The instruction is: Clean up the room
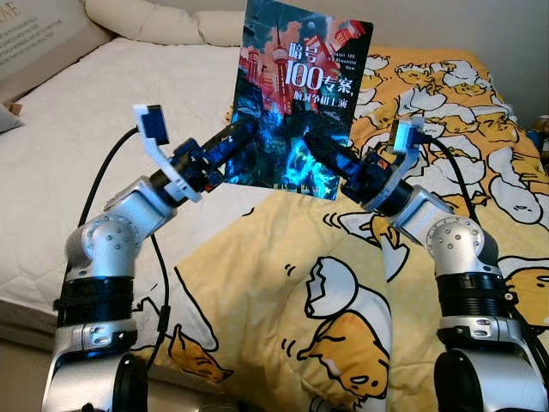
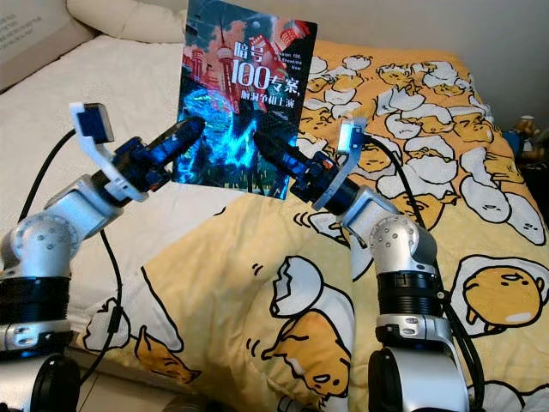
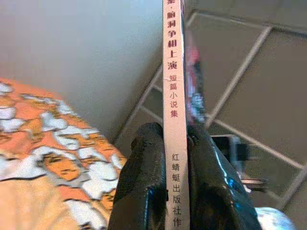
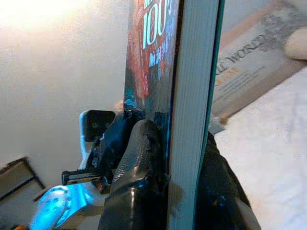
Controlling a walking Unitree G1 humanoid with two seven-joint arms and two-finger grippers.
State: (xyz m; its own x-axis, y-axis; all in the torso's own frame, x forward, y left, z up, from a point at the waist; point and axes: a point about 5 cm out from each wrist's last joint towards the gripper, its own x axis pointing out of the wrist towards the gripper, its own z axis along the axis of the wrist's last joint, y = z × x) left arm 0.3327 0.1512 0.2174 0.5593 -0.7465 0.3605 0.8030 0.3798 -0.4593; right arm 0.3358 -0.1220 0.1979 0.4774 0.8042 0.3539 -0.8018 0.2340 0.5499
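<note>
A paperback book (image 1: pixel 300 77) with a dark blue and red city cover and white Chinese title stands upright in the air over the bed, held between both arms. My left gripper (image 1: pixel 247 130) is shut on its lower left edge; in the left wrist view the black fingers (image 3: pixel 144 182) pinch the pink spine (image 3: pixel 175 120). My right gripper (image 1: pixel 312 142) is shut on the lower right edge; in the right wrist view its fingers (image 4: pixel 139 163) clamp the page block (image 4: pixel 192 96).
Below lies a bed with a white sheet (image 1: pixel 77 137) on the left and a yellow cartoon-egg blanket (image 1: pixel 283 283) on the right and front. Pillows (image 1: pixel 146 21) lie along the far end. Small items (image 1: pixel 540 129) sit past the bed's right edge.
</note>
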